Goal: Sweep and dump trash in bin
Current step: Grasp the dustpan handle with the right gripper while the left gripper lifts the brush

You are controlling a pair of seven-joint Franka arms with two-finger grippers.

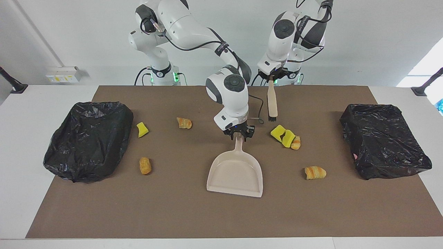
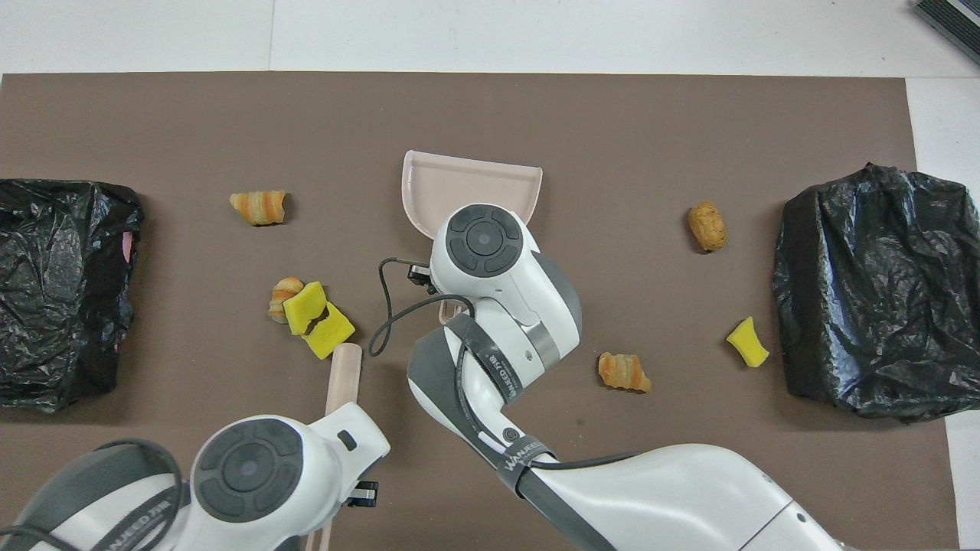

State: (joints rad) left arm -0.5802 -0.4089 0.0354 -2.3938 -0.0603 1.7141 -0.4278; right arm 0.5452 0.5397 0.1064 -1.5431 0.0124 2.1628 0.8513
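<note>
The beige dustpan (image 1: pixel 235 174) (image 2: pixel 471 187) lies flat mid-mat, its handle pointing toward the robots. My right gripper (image 1: pixel 238 135) is down at that handle, straddling it. My left gripper (image 1: pixel 272 79) is shut on the top of the hand brush (image 1: pixel 272 102) (image 2: pixel 342 375), which hangs bristles-down over the mat beside two yellow sponge chunks and a bread piece (image 1: pixel 286 136) (image 2: pixel 314 317). More trash is scattered around: a sponge chunk (image 1: pixel 142 129) (image 2: pixel 748 342) and bread pieces (image 1: pixel 184 122), (image 1: pixel 145 165), (image 1: pixel 315 172).
Two bins lined with black bags stand on the brown mat, one (image 1: pixel 88 140) (image 2: pixel 873 291) at the right arm's end and one (image 1: pixel 384 140) (image 2: pixel 61 291) at the left arm's end. A black cable loops from the right wrist.
</note>
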